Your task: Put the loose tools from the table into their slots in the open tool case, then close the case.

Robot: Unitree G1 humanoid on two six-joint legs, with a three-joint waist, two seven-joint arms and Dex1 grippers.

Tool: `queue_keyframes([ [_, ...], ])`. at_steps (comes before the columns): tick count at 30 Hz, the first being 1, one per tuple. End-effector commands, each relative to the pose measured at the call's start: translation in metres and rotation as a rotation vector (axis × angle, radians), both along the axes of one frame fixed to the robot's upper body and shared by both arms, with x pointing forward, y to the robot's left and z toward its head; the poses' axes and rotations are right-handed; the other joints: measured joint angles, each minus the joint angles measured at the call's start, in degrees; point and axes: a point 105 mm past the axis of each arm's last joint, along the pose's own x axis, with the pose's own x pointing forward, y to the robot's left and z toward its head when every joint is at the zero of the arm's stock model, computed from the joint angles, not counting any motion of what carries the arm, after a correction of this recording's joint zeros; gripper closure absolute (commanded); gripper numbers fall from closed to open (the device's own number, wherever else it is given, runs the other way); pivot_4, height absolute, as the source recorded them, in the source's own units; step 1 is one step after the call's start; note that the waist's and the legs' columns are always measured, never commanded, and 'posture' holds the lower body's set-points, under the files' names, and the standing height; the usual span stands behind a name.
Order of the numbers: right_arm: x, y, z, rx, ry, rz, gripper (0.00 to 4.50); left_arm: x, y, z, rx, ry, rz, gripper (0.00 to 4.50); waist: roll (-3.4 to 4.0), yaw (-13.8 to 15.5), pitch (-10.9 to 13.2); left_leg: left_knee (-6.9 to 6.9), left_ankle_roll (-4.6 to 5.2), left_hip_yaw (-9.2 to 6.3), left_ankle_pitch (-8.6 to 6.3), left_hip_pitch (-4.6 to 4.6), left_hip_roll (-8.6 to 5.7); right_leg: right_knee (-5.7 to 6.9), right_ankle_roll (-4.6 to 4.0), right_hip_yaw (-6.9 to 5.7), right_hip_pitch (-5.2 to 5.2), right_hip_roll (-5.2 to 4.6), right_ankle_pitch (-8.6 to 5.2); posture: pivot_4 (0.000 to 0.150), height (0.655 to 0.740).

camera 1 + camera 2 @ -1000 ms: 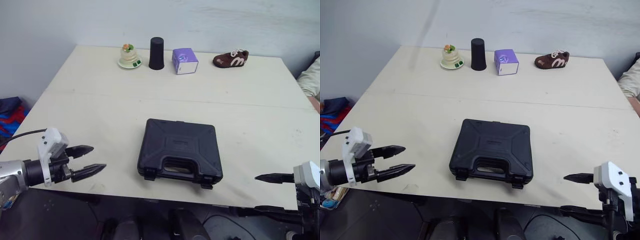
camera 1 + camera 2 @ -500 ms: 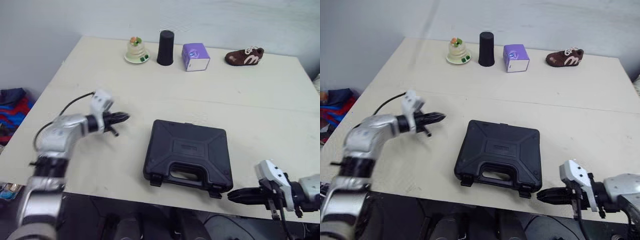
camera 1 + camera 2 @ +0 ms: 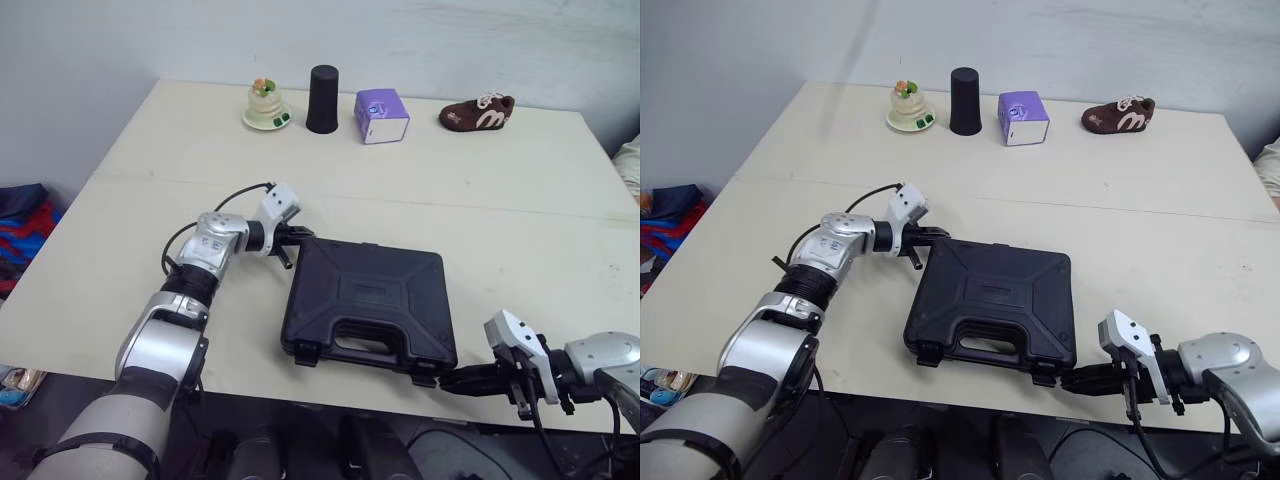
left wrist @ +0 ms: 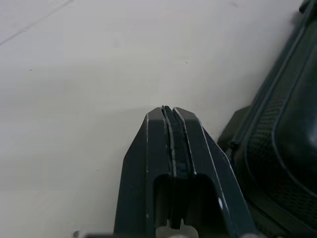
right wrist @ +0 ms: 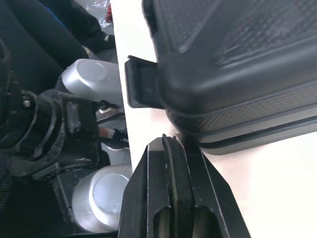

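At the near edge of the surface the right gripper lies low, its fingers pressed together and holding nothing. Their tips sit just beside the near right corner of the tool case, next to one of its front latches.

The black case lies flat in the middle of the surface with its lid shut and its handle towards the near edge. A small recessed plate is set into the lid (whatever is written on it cannot be read).

At the case's far left corner is the left gripper, fingers likewise together and empty, the tips just beside the case wall.

Along the far edge, well apart from the case, stand four things in a row: a small ornament on a green-trimmed dish, a black cylindrical cup, a purple box with a white round mark (its print is illegible), and a brown shoe bearing a white "m"-shaped mark on its side.
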Motion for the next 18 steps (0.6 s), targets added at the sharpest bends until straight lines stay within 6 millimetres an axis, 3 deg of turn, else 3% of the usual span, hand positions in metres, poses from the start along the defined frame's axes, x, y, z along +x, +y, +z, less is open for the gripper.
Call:
queue_keyframes([
  [1, 0.015, -0.005, 0.012, -0.004, -0.070, -0.019, 4.50, -0.008, -0.008, 0.014, 0.009, -0.065, -0.125, 4.47, 0.00, -0.1, 0.0, 0.01, 0.00, 0.00, 0.01, -0.02, 0.00, 0.04, 0.00, 0.02, -0.03, -0.01, 0.00, 0.150, 0.7383],
  [8, 0.036, -0.017, 0.023, -0.030, -0.110, -0.042, 4.50, -0.040, 0.000, 0.004, 0.060, -0.048, -0.285, 4.47, 0.01, -1.0, 0.0, 0.06, 0.02, 0.02, 0.03, -0.01, 0.12, 0.20, -0.04, 0.00, -0.05, -0.14, -0.02, 0.150, 0.7383],
  [14, 0.053, -0.023, 0.026, -0.075, -0.168, -0.051, 4.50, -0.089, 0.015, 0.001, 0.101, 0.011, -0.402, 4.47, 0.03, -1.6, 0.0, 0.07, -0.02, 0.06, 0.06, 0.01, 0.22, 0.28, -0.06, 0.08, -0.06, -0.12, -0.04, 0.150, 0.7383],
  [18, 0.058, -0.030, 0.026, -0.111, -0.180, -0.071, 4.50, -0.106, 0.019, 0.000, 0.118, 0.027, -0.405, 4.47, 0.05, -1.3, 0.0, 0.08, -0.17, 0.03, 0.14, 0.08, 0.30, 0.50, -0.23, 0.07, -0.09, -0.05, -0.14, 0.150, 0.7383],
])
